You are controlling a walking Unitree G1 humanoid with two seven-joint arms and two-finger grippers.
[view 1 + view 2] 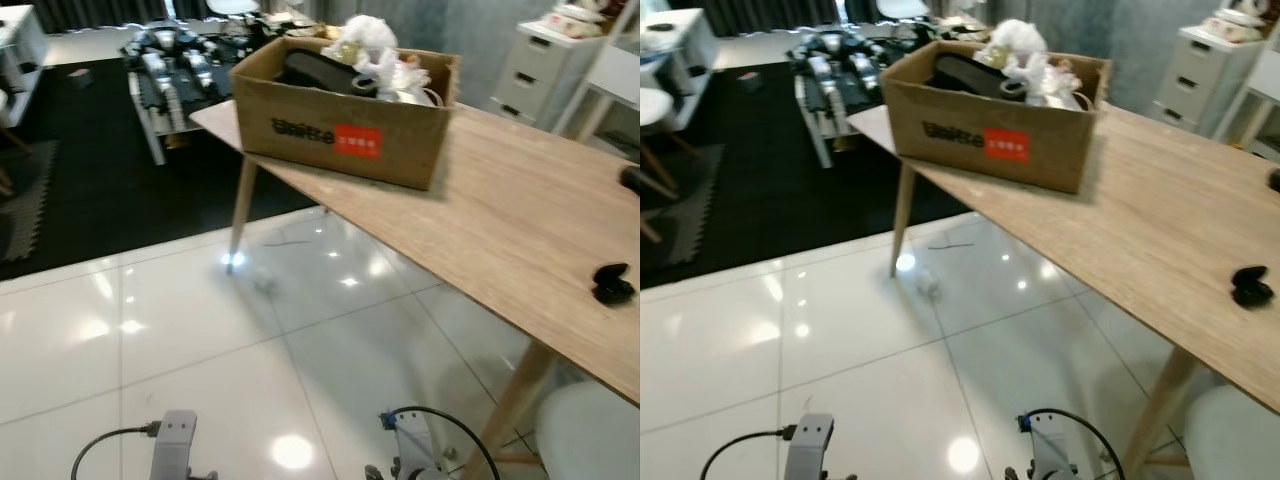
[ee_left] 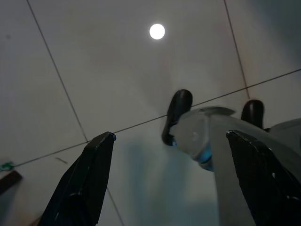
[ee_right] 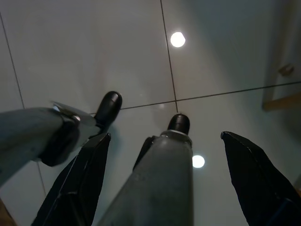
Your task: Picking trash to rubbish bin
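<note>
A brown cardboard box stands on the far-left end of a wooden table. It holds crumpled white trash and dark items. A small pale scrap lies on the white tiles close to the table leg. Both arms hang low at the bottom edge, left wrist and right wrist. In the left wrist view my left gripper is open over bare tiles. In the right wrist view my right gripper is open too, also pointing at the floor, nothing between its fingers.
A small black object lies on the table at the right. A white stool stands under the table's near end. A black mat with machine parts lies far left, and a white drawer unit stands behind the table.
</note>
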